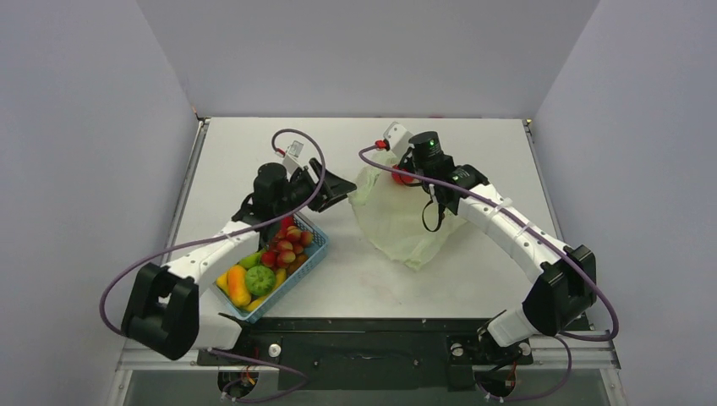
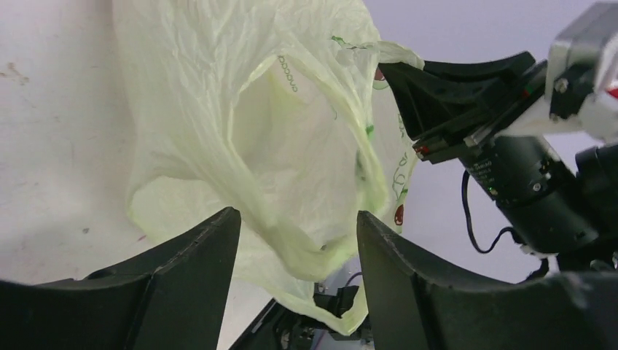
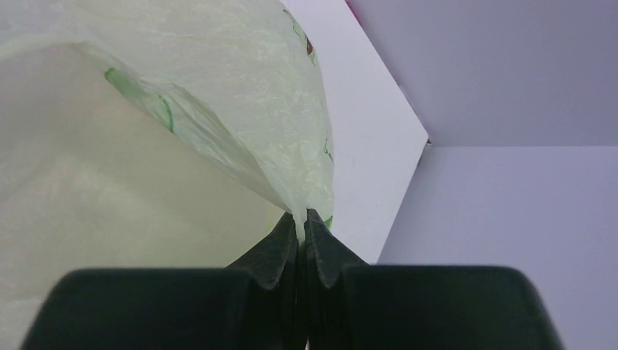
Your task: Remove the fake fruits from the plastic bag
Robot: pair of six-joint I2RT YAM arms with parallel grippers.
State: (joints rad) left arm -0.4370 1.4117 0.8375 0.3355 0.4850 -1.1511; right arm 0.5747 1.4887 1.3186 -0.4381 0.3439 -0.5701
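- Top external view, near-left part of the counter (image 1: 473, 279): blue basket (image 1: 314, 251) loaded with fake fruits (image 1: 286, 245), berry cluster and green rounds among them; unpacking apparently not yet started.
- Just beyond the basket: left tool (image 2: 295, 219) with jaws apart, a fold of the plastic bag (image 1: 406, 224) hanging loose between them, nothing pinched. Left arm stretched forward over the basket, wrist turned toward the counter's centre.
- Centre of counter: bag slack and flattish, mouth raised at its far side, probably to expose the inside.
- Farther back: right tool (image 3: 302, 219) clamped shut on the bag's rim. Right arm bowed from the near-right base, elbow out, wrist angled down.
- Beside that wrist: small red shape (image 1: 404, 176), too hidden to name.
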